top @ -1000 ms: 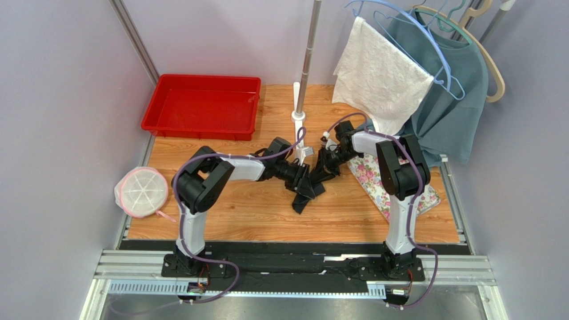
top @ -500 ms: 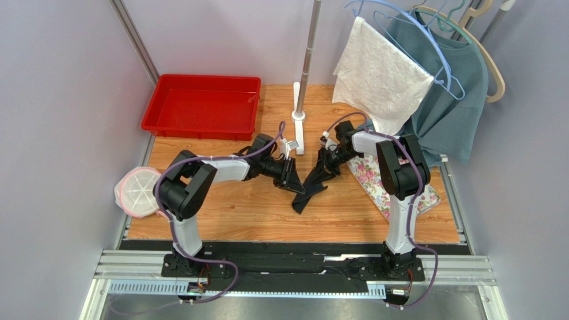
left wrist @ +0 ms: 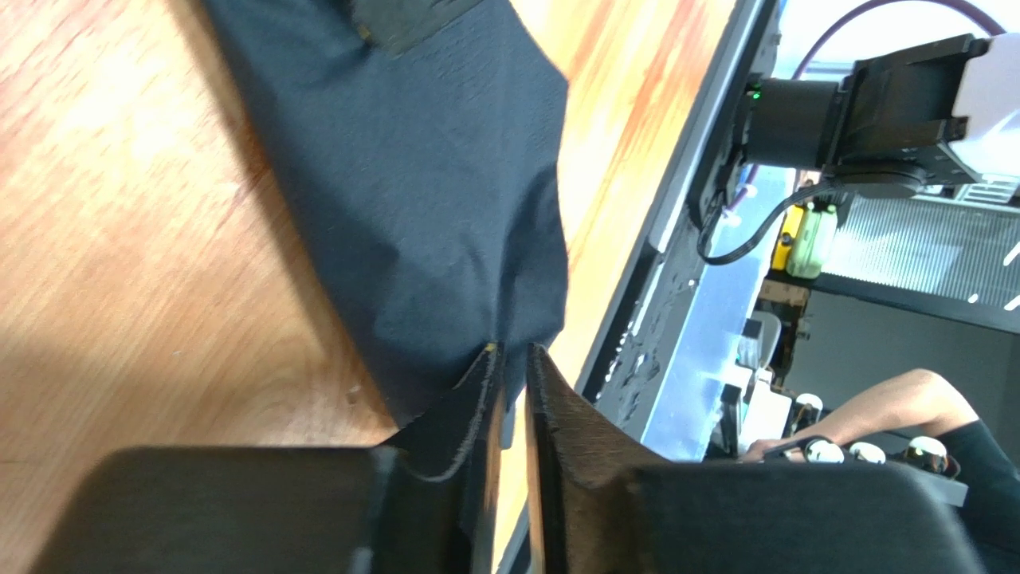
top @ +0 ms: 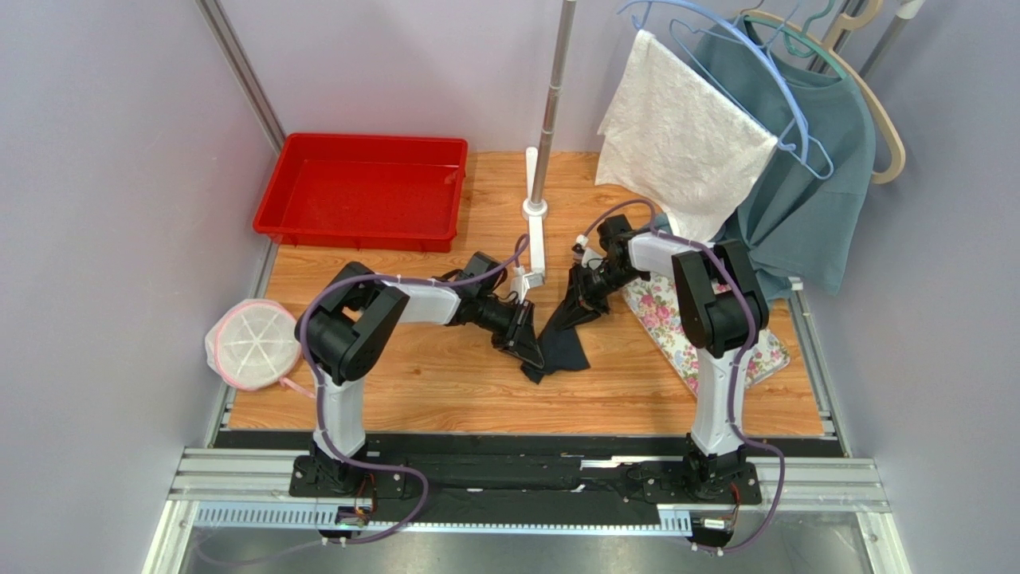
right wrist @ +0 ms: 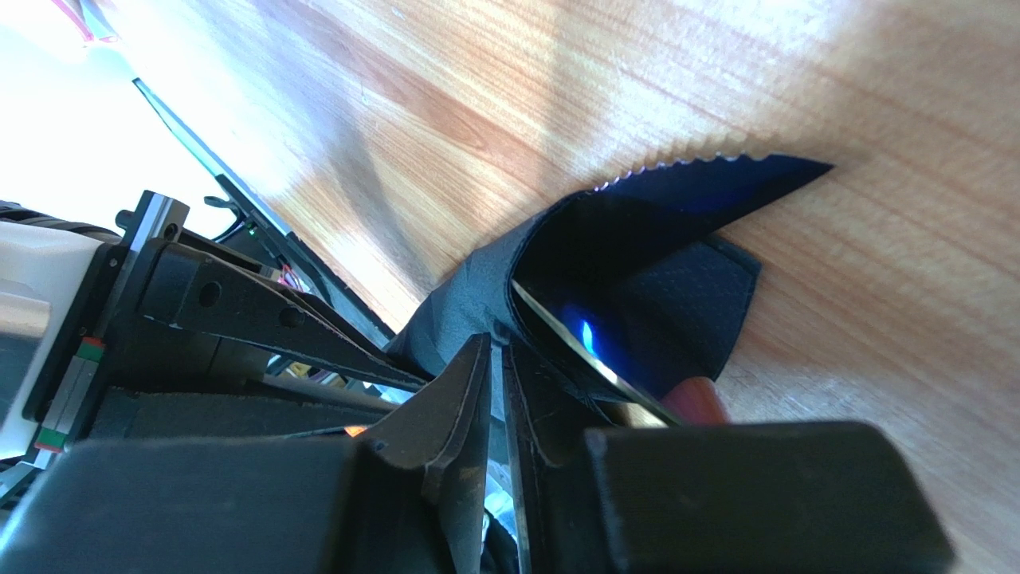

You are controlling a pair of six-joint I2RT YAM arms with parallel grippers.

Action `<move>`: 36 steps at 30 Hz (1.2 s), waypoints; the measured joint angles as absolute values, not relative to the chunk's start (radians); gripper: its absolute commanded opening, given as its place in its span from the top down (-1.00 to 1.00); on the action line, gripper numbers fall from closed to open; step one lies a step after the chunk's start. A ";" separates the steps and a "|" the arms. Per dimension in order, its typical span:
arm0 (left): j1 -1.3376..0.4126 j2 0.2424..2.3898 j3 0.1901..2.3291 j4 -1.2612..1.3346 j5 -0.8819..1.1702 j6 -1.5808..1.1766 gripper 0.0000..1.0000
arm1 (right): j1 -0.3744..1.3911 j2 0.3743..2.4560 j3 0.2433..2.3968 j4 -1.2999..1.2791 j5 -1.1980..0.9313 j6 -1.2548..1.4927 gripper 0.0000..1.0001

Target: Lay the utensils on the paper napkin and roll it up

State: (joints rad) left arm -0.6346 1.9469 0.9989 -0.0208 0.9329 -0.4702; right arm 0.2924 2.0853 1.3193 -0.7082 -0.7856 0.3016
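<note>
The right gripper (right wrist: 497, 349) pinches the folded paper napkin (right wrist: 694, 287), while the left gripper (left wrist: 512, 361) sits narrow-jawed at its edge, grip unclear.

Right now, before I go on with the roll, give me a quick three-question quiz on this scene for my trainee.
1. True or false: the paper napkin lies flat and fully spread out.
2. Which pincer grips the napkin's raised end beside the floral mat? A) left B) right
3. Fill in: the tray is coloured ___.
Key: 1 false, it is bunched and partly lifted; 2 B, the right pincer; 3 red.
</note>
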 measured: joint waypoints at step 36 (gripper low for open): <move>-0.560 2.128 0.851 0.603 1.100 -0.931 1.00 | 0.333 2.011 1.259 -0.650 -0.793 0.329 0.56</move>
